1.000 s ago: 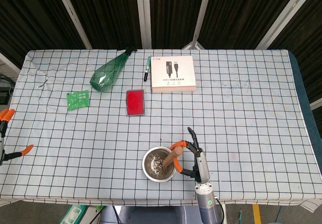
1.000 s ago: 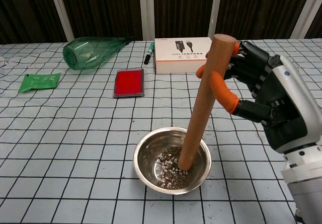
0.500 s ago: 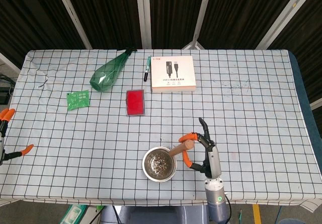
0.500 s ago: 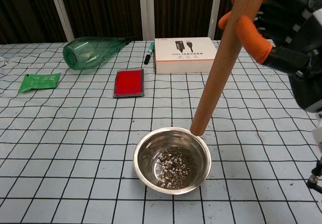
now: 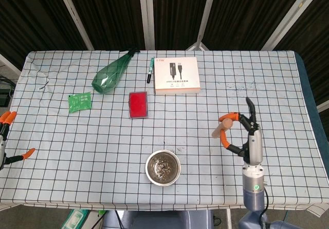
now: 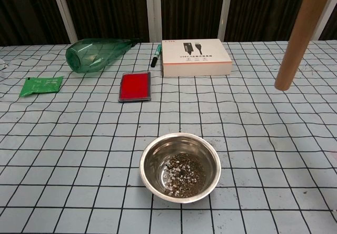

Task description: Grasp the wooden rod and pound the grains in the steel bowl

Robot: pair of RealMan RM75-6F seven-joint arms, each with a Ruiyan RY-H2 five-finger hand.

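Checked cloth over the whole surface (image 5: 77, 136), dark slatted wall behind with pale frame bars.

Near the front edge, about the middle: steel bowl (image 6: 180, 166), upright, with a patch of mixed grains (image 6: 181, 174) on its bottom.

To the right of the bowl and well apart from it: right hand (image 5: 241, 131) raised above the cloth, orange-tipped fingers (image 5: 225, 118) wrapped around the wooden rod (image 6: 304, 30). Rod lifted clear of the bowl, tilted, lower end hanging in the air over the cloth on the right side in the chest view; upper part cut off by the top edge there, and the hand itself out of that view.

At the far left edge of the head view: left hand (image 5: 6, 136), only partly seen, orange fingertips spread apart, nothing between them.

Further back: white box (image 5: 177, 75), green marker pen (image 5: 151, 69) just beside its left side, green plastic bottle (image 5: 112, 73) lying on its side, red flat case (image 5: 138, 104), small green packet (image 5: 79, 102).
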